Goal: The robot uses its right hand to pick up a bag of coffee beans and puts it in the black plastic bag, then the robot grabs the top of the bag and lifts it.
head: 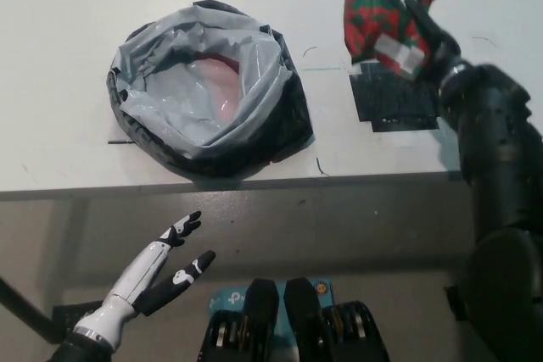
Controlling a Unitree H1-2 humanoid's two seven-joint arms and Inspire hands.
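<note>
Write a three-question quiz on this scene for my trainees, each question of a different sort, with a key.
1. True or false: the coffee bean bag already lies inside the black plastic bag.
2. Which hand holds the coffee bean bag? A. left hand B. right hand
3. Fill in: the black plastic bag's mouth is ____.

Key: 1 false, it is held to that bag's right; 2 B; 3 open.
</note>
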